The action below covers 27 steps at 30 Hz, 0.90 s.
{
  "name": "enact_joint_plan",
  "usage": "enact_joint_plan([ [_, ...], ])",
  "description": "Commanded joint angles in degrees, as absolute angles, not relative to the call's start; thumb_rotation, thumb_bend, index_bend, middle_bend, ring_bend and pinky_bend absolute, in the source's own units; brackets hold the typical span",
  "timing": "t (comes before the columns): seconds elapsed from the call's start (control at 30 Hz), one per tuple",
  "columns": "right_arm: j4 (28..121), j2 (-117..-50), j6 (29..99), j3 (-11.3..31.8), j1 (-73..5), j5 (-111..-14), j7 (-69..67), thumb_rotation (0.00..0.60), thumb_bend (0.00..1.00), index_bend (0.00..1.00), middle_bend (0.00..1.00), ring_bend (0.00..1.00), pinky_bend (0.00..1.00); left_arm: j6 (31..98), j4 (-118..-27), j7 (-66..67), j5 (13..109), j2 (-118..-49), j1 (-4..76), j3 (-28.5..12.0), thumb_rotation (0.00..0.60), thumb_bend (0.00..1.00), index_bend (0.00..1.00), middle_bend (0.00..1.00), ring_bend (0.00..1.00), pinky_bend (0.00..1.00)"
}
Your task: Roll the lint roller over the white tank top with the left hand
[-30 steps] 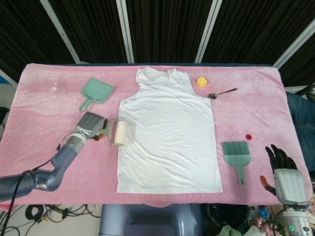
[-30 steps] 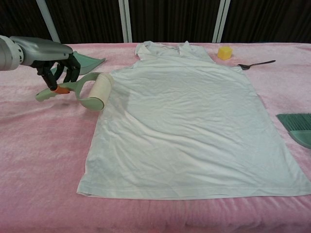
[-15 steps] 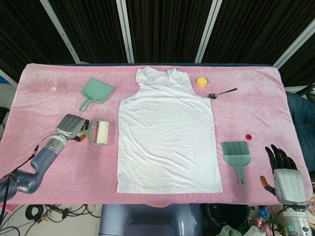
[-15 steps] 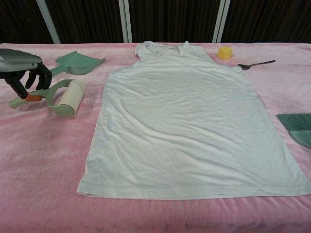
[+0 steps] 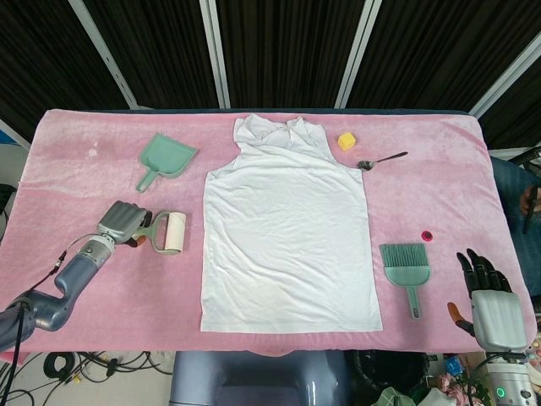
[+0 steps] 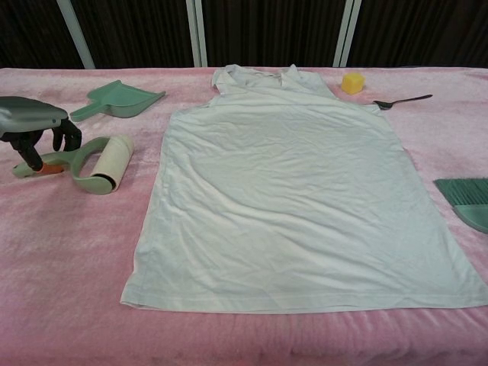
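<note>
the white tank top point(image 5: 287, 233) lies flat mid-table on the pink cloth point(image 5: 84, 169). near the left edge, the left hand point(image 5: 123, 222) opens its fingers around the handle of the one green-framed lint roller point(image 5: 166, 232), resting beside the top. one green dustpan point(image 5: 165, 158), one green brush point(image 5: 407, 264), one yellow block point(image 5: 346, 140), one metal spoon point(image 5: 382, 159) surround it. the right hand point(image 5: 489, 298) hovers off the front right corner, fingers spread, empty.

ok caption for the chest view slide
Left robot hand at the lint roller handle, roller lying on pink cloth beside the white tank top.

Green dustpan point(image 5: 166, 159), yellow block point(image 5: 346, 141), spoon point(image 5: 381, 160), green brush point(image 5: 407, 262) (bristles up), pink cap point(image 5: 427, 235).
</note>
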State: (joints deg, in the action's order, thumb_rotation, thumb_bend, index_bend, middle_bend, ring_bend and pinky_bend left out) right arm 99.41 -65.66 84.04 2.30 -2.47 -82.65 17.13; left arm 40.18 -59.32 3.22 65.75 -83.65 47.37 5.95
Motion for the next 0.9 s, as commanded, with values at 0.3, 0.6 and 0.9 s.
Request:
enact_joint_plan([
  [0.3,99.60,-65.57,83.77,2.30,-2.53,-82.29,17.58,0.600,0.21,0.00,0.04,0.10,0.21,39.72,-70.02,11.88,54.34,-78.59,48.07,1.97,0.600,0.24,0.21,0.15,0.12,0.42],
  [0.6,99.78,-65.50,83.72,2.25,-2.51,-82.16,17.98,0.600,0.21,0.00,0.04,0.10,0.21,53.17,-87.29,19.59,52.53,-68.15,45.93,0.03,0.600,0.25,0.21,0.15,0.11,0.31],
  [0.9,99.49,-65.41,83.63,2.80,-2.82,-81.74,17.93,0.600,0.21,0.00,0.04,0.10,0.21,75.57,-104.10,14.01,66.16,-56.73,32.08,4.15,0.600,0.25,0.21,0.13,0.06,0.20],
])
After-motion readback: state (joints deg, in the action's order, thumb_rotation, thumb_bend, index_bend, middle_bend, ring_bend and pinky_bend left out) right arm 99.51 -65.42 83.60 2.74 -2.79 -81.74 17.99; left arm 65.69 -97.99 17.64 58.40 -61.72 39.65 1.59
